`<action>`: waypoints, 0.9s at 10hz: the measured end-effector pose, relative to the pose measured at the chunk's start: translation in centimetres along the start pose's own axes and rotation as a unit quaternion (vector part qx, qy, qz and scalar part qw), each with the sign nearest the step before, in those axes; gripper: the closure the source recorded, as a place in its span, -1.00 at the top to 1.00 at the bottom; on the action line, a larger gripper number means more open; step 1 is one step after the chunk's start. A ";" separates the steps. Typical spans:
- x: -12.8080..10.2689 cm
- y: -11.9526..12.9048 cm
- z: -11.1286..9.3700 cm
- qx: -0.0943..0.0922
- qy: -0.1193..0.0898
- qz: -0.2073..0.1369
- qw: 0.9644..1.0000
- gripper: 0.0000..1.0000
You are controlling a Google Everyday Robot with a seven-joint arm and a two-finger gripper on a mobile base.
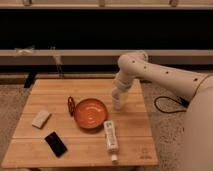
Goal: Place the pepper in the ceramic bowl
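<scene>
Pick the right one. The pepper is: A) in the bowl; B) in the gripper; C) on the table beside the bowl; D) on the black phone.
C: the pepper lies on the table just outside the bowl, and the gripper hangs past the bowl's opposite side.
</scene>
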 end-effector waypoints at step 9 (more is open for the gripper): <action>-16.3 -7.9 4.2 0.010 -0.055 -0.314 0.948 0.52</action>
